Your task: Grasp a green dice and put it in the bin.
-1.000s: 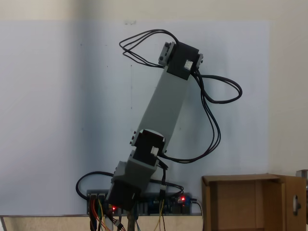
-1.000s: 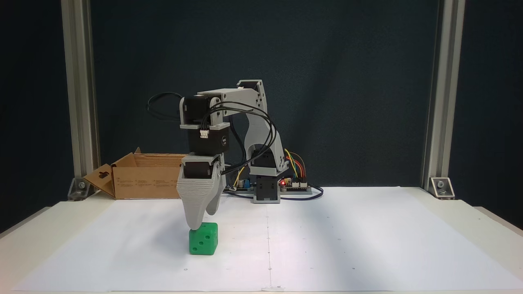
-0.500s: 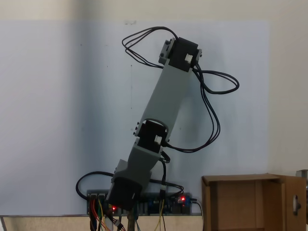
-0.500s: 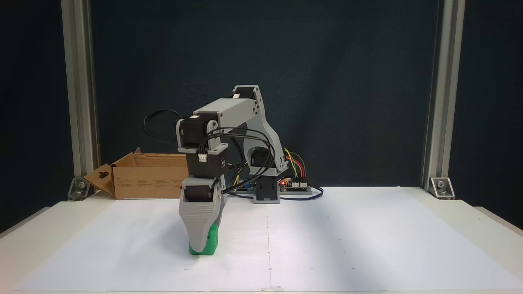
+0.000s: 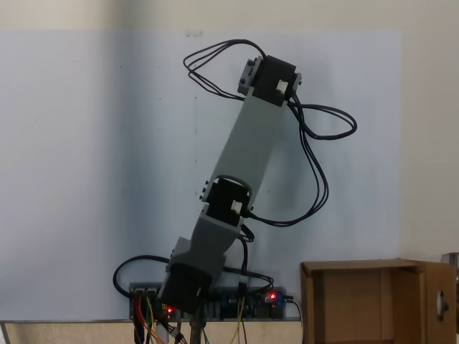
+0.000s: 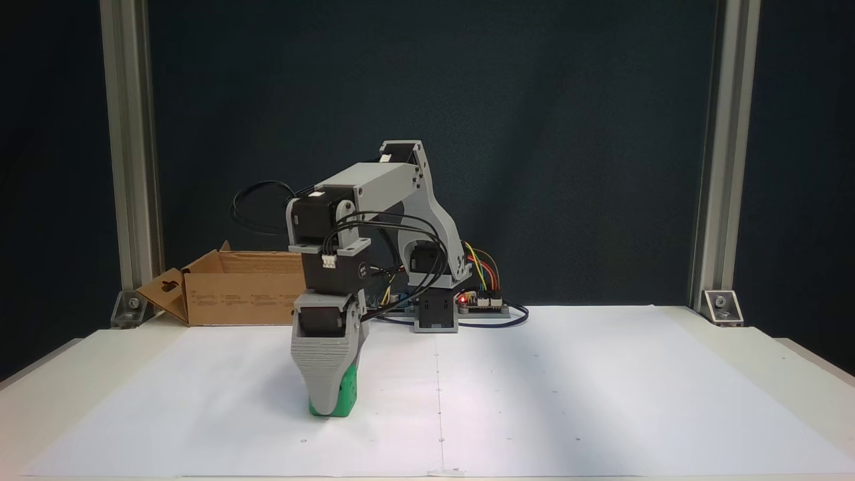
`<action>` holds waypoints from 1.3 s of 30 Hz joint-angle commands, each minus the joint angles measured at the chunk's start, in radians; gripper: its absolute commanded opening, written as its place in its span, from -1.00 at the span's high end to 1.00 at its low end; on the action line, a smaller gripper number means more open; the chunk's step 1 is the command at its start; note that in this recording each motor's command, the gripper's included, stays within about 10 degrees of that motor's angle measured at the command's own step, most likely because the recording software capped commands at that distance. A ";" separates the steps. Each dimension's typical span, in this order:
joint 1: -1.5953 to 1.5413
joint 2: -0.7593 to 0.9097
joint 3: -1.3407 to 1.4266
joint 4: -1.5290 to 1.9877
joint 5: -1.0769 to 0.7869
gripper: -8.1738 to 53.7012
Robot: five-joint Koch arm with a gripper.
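Matt brown cardboard bin (image 6: 230, 294); smooth, slightly glossy green plastic dice (image 6: 346, 395); ridged grey plastic gripper (image 6: 325, 409); matt white paper sheet (image 6: 568, 394).

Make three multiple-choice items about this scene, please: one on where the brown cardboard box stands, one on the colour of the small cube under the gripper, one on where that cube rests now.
1. In the front fixed view, where does the brown cardboard box stand?
A. Back left of the white table
B. Front right of the table
C. On top of the arm

2. Which colour is the small rounded plastic cube?
A. Red
B. Green
C. Blue

3. Where is the cube now?
A. Inside the box
B. High in the air
C. On the table, partly covered by the grey plastic gripper

Right letters: 1 A, the box sits behind and left of the arm's base; 2 B, bright green shows beside the grey jaw; 3 C, the cube's bottom edge meets the white sheet, the jaw in front of it. Whether the jaws grip it cannot be told.
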 commanded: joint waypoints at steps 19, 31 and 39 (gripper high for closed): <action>0.028 0.011 -0.064 -0.080 0.035 0.35; 0.032 0.410 -0.066 0.044 0.071 0.35; 0.055 0.609 -0.066 0.144 0.071 0.35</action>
